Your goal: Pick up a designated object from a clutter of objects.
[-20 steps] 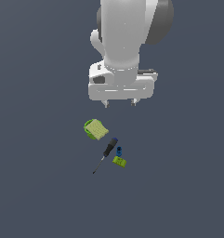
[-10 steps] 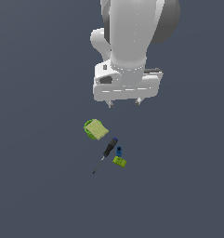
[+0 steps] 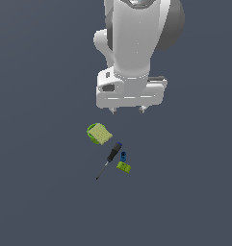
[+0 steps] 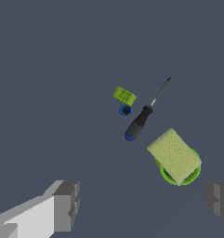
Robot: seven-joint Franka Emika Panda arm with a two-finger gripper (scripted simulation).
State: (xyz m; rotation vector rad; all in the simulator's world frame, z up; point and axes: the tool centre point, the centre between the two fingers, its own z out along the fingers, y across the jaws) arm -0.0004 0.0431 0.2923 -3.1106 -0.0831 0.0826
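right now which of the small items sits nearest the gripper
The green cup topped by a pale square; the screwdriver, blue peg and lime block lie farther off.

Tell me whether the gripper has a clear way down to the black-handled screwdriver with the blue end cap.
Probably yes. The gripper hangs open above the clutter, and nothing lies over the screwdriver. The small blue peg and lime-green block sit close beside it, which may crowd one finger.

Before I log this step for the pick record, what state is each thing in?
Black-handled, blue-capped slim screwdriver: lying flat, untouched.
Green round cup: pale yellow-green square resting on it.
Small blue peg: beside the handle.
Lime-green block: lying flat.
Gripper: above the clutter, fingers open, holding nothing.
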